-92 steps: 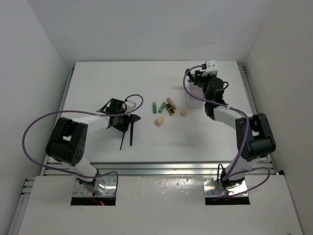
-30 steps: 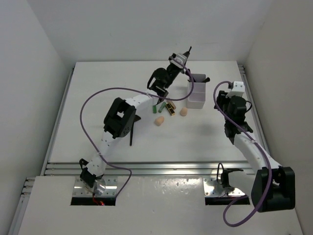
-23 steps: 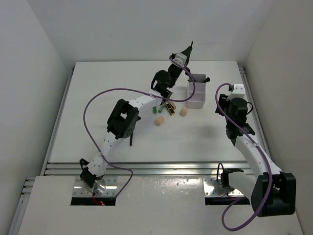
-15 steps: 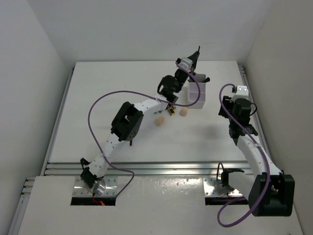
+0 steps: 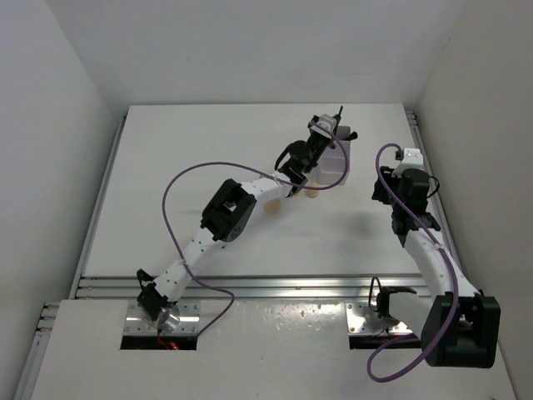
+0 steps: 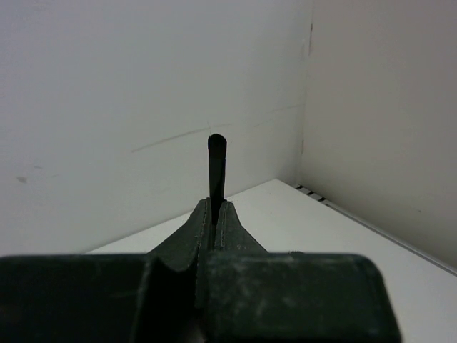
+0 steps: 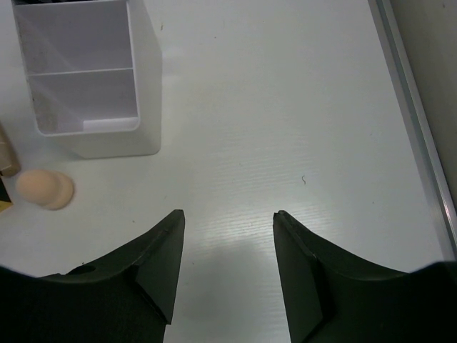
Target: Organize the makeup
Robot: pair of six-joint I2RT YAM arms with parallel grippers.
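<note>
Left pincer clamps black stick beside white box's edge.

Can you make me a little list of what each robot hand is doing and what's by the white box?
left gripper: shut on a thin black stick, raised near the white box
right gripper: open, holding nothing, over the table
white box: nearest compartment looks empty
sponge: peach, lying on the table just outside the box
</note>
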